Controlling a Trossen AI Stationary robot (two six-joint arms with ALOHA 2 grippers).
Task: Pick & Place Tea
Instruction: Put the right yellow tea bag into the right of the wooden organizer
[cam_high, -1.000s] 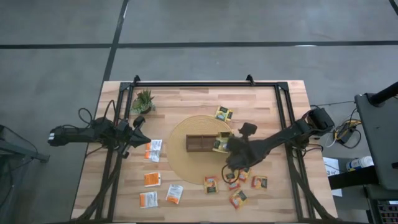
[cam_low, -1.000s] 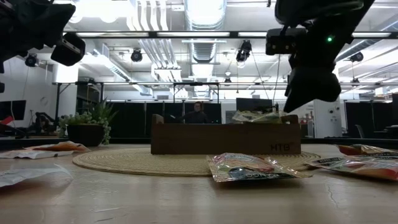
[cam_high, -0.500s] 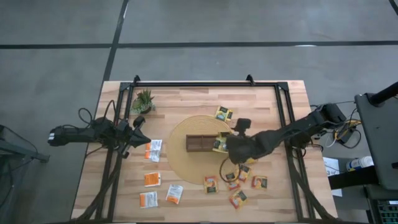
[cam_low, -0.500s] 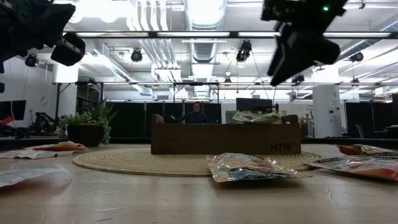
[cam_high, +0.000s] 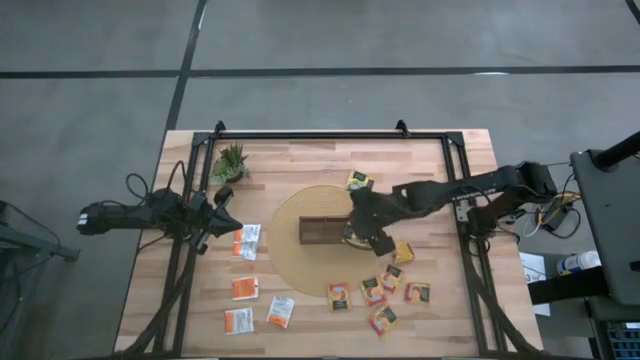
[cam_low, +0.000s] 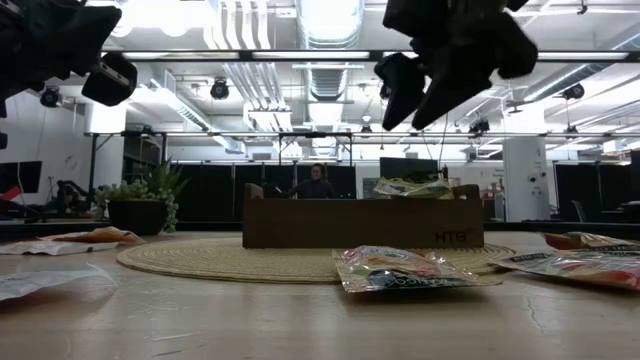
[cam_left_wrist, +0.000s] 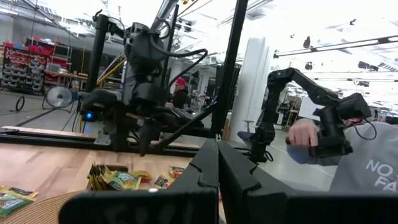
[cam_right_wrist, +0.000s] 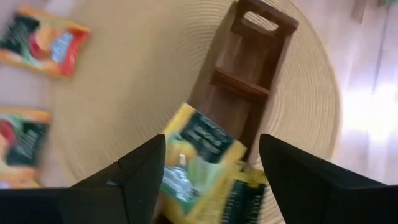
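**Right gripper over tray's right end, jaws apart**

My right gripper (cam_high: 368, 228) hangs above the wooden tray (cam_high: 322, 230) on the round mat (cam_high: 290, 250), fingers wide, nothing held. Yellow-green sachets (cam_right_wrist: 199, 155) sit piled in the tray's right-end compartment (other compartments look bare). Loose sachets (cam_high: 385, 290) crowd the table's near right; orange ones (cam_high: 245, 288) lie near left. Left gripper (cam_high: 222, 215) waits at the left edge, fingers together.
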